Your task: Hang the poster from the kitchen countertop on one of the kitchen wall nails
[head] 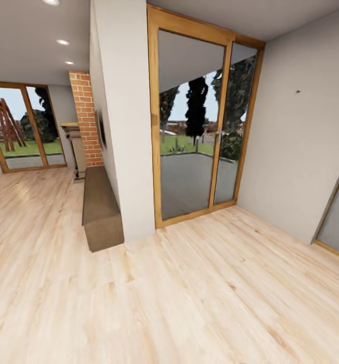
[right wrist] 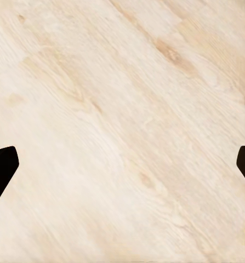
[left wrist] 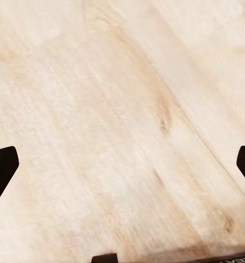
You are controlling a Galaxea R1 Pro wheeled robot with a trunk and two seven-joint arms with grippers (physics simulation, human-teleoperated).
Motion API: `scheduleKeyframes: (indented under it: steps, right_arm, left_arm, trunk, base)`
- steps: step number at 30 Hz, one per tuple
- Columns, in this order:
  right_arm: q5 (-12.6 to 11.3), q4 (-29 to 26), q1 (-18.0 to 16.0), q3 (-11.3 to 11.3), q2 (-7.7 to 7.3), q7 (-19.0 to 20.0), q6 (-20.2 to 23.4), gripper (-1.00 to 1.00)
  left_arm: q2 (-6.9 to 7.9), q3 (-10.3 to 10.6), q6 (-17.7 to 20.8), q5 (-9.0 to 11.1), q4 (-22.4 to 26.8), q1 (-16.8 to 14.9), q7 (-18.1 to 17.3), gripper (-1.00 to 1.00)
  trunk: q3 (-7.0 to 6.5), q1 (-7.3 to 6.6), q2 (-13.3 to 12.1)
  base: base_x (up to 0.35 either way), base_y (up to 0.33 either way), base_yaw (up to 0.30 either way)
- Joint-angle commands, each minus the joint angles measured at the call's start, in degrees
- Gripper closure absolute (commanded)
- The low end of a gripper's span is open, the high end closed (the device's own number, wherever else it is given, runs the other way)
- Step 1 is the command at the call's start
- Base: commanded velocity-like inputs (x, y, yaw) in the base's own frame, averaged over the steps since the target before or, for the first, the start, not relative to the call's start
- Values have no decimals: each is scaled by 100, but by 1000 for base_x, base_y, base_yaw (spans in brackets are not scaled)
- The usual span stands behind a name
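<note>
**Both grippers spread over bare floor, no poster in sight**

In the left wrist view we see our left gripper [left wrist: 122, 164] with its jaws spread wide: the two black fingertips [left wrist: 1, 170] sit at opposite edges of the picture, with nothing between them but pale wood floor [left wrist: 122, 109]. The right gripper [right wrist: 122, 164] reads the same way, dark fingertips [right wrist: 1, 170] far apart and only the floor [right wrist: 122, 120] beneath them.

Further out, the head view shows the same light plank floor [head: 189, 293] running up to a white wall end [head: 126, 126]. A low brown bench [head: 101, 210] lies along the left side of that wall, and a brick column [head: 87, 119] stands behind it. Right of the wall is a wood-framed glass door [head: 199, 126] with trees and grass beyond. On the grey wall [head: 295, 151] to the right we make out a small dark nail [head: 297, 92]. A second glazed door [head: 25, 126] stands far left.

We cannot place the poster or the countertop from here.
</note>
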State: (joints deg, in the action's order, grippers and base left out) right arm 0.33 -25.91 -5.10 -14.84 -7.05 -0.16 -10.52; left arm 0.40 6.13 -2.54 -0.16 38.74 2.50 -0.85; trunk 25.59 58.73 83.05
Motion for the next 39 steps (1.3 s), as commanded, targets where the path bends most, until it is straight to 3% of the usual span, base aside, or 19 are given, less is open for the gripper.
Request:
scheduleKeyframes:
  steps: [1,39]
  right_arm:
    - [3,7,-6,-10,2,-2,-20,-100]
    - [2,7,-8,-10,2,-2,-20,-100]
  left_arm:
    - [4,9,-9,-2,6,1,-6,-100]
    - [4,11,-9,-2,6,4,-4,-100]
  trunk:
    - [5,0,3]
    - [5,0,3]
  base:
    - [0,0,-300]
    - [0,0,-300]
